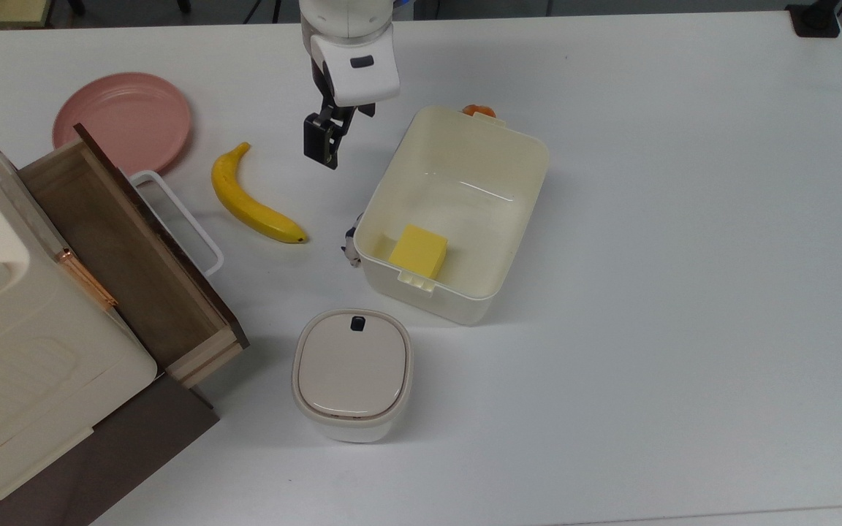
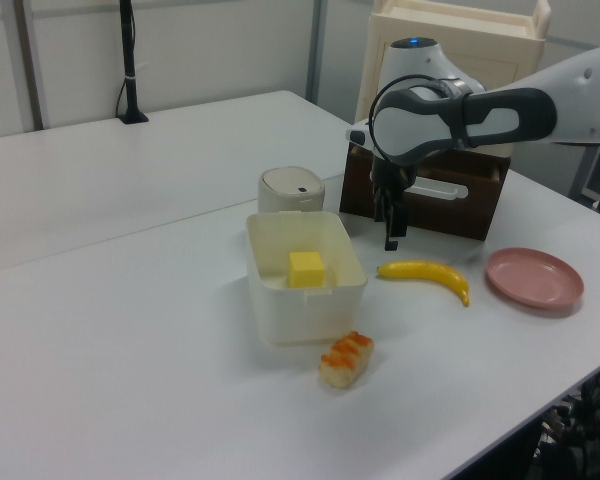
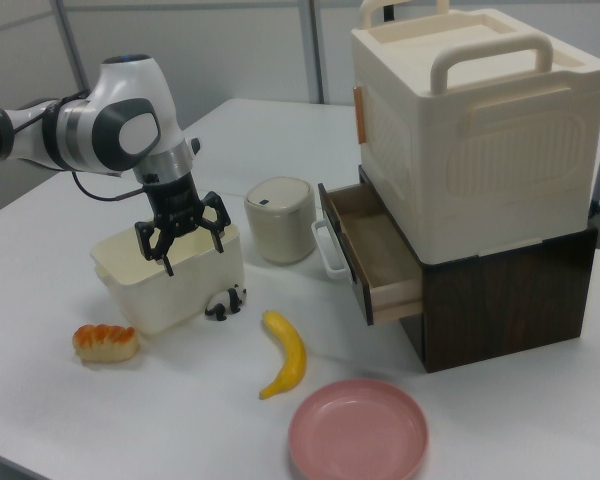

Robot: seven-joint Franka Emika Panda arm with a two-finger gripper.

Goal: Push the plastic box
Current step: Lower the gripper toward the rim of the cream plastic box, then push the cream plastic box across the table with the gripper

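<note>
The plastic box [image 1: 487, 212] is a cream-white lidless tub at the table's middle, also seen in the left view [image 2: 305, 305] and the right view [image 3: 175, 290]. A yellow block [image 1: 419, 250] lies inside it at one short end. My gripper [image 1: 321, 150] hangs open just off the box's long side, between the box and the banana [image 1: 249, 201], apart from both. In the right view my gripper [image 3: 185, 250] stands with its fingers spread in front of the box's rim. In the left view my gripper [image 2: 389, 238] points down, to the box's right.
A pink plate [image 1: 123, 120], a lidded white container [image 1: 351, 372] and a cream cabinet with its wooden drawer [image 1: 125, 256] pulled out stand on the top view's left. A bread roll [image 2: 346, 359] lies by the box's short end, a small panda toy [image 3: 225, 300] by its long side.
</note>
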